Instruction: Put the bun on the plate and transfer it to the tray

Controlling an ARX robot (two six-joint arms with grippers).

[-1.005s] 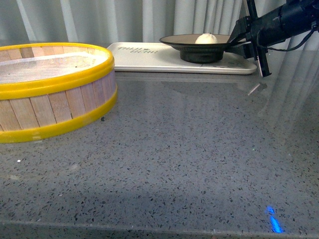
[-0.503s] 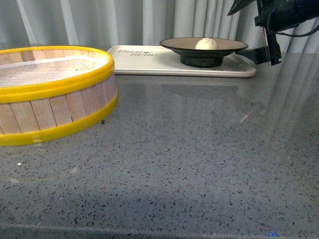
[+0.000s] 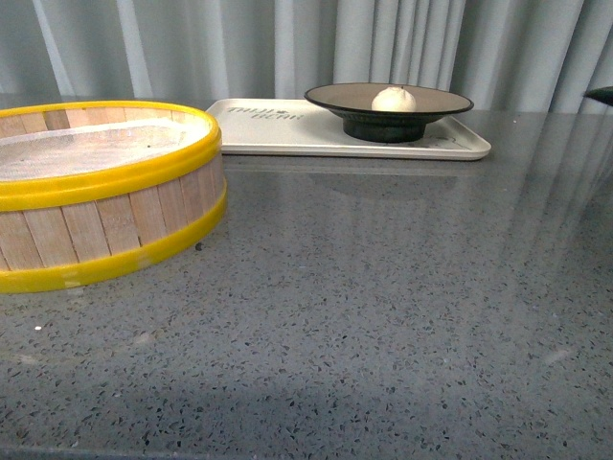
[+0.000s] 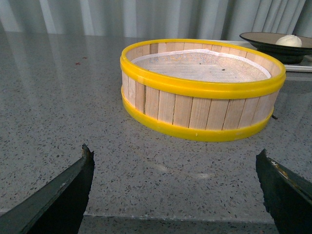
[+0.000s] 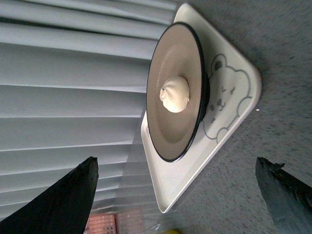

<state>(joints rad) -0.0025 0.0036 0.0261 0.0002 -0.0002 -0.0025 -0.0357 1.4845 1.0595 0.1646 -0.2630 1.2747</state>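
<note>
The white bun (image 3: 394,98) sits in the middle of the tan plate (image 3: 431,97) with the black rim. The plate stands on the cream-white tray (image 3: 287,129) at the back of the table. In the right wrist view the bun (image 5: 175,94) lies on the plate (image 5: 165,131), on the tray (image 5: 163,190) with a bear drawing. My right gripper (image 5: 176,165) is open and empty, well apart from the tray. My left gripper (image 4: 175,168) is open and empty over the table's near edge, in front of the steamer basket. Bun (image 4: 289,40) and plate (image 4: 258,39) show far off there.
A wooden steamer basket (image 3: 105,225) with yellow rims and a white liner stands at the left; it also shows in the left wrist view (image 4: 200,107). Grey curtains hang behind the table. A dark tip of the right arm (image 3: 601,94) shows at the right edge.
My right arm has pulled away from the plate to the right and almost out of the front view. The plate with the bun stays on the tray.
</note>
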